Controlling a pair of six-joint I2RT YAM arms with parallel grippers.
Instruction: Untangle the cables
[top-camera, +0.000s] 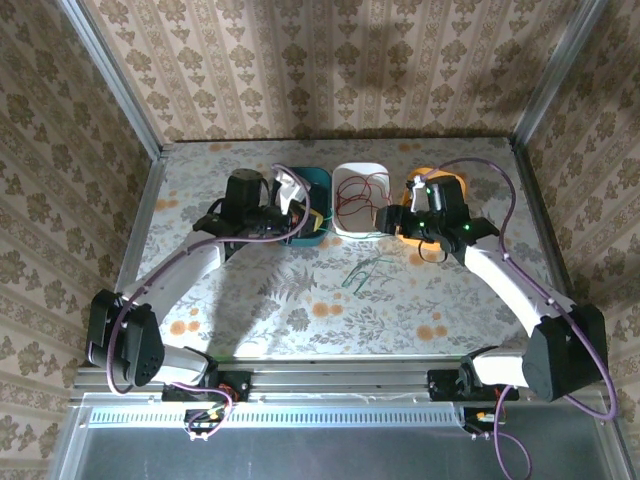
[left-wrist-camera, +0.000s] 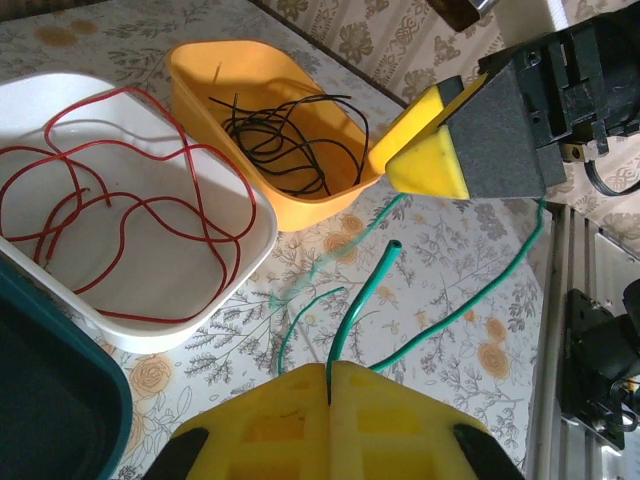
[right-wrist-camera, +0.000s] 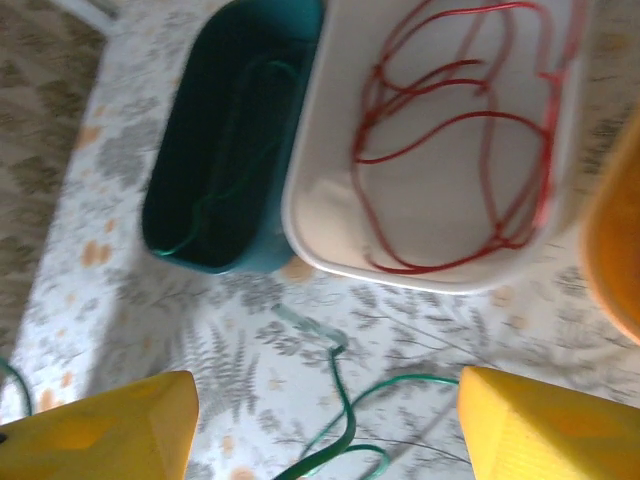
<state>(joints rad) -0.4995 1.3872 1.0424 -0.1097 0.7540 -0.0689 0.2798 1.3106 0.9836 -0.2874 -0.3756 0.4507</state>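
— Overhead view: warm, even light; soft shadows lie on the counter (top-camera: 300, 310) around 6 o'clock, and the wall (top-camera: 330, 60) is dimmer at 12.
— Right wrist view is blurred throughout, with the white tray (right-wrist-camera: 450, 210) glaring at 1 o'clock. Left wrist view is crisp.

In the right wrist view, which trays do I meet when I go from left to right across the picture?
Teal tray → white tray, holding the red cables → orange tray at the right edge.

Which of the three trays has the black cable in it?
The orange tray; the white tray holds red cable, the teal tray a green strand.
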